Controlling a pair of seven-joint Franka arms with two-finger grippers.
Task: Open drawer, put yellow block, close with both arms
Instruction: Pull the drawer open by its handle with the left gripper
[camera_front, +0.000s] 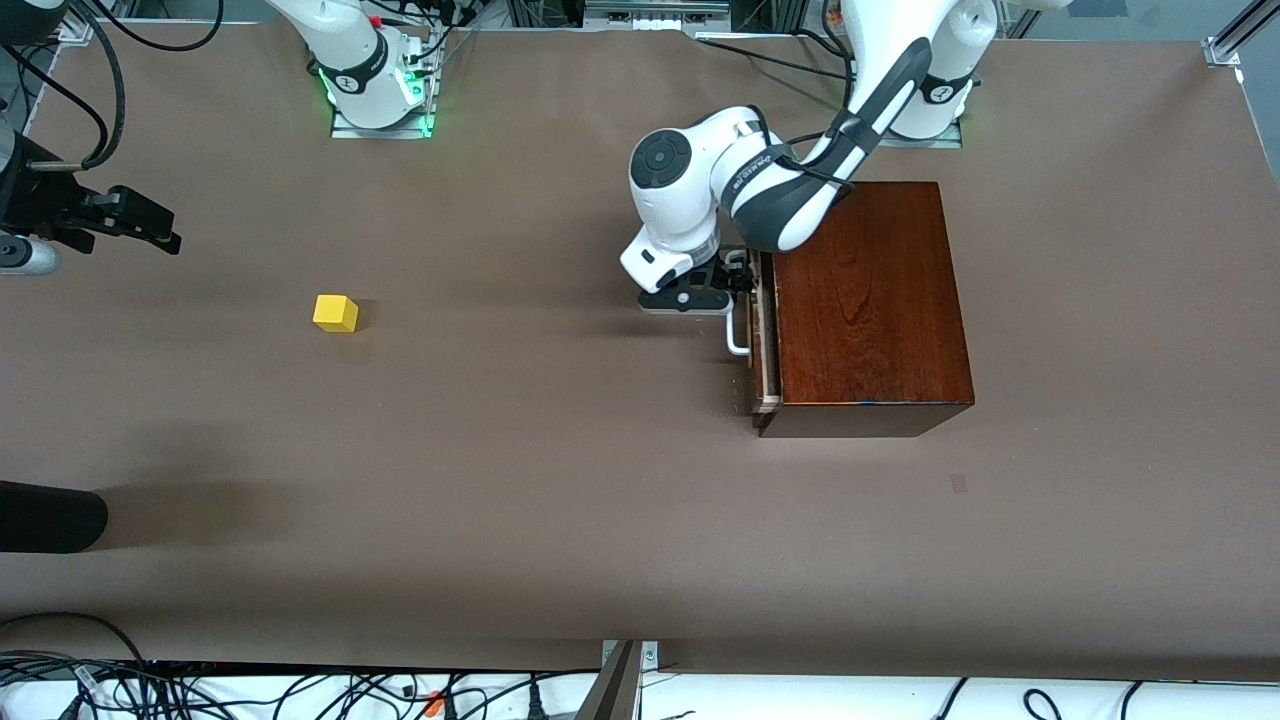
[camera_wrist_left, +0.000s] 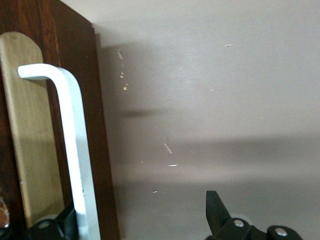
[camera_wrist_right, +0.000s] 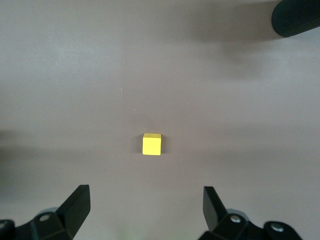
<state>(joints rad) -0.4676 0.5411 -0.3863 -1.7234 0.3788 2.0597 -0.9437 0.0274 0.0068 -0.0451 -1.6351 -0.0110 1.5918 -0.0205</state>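
We see the yellow block (camera_wrist_right: 152, 144) lying alone on the brown table (camera_wrist_right: 240, 90), between and ahead of our right gripper's (camera_wrist_right: 146, 210) widely spread black fingers (camera_wrist_right: 77, 205).

We cannot see the drawer's (camera_front: 766, 330) inside; only a pale sliver shows beside the box (camera_front: 870, 300). The left arm (camera_front: 760, 190) covers the handle's (camera_front: 738, 335) middle, and the left wrist view cuts off its claw (camera_wrist_left: 145, 220) fingers.
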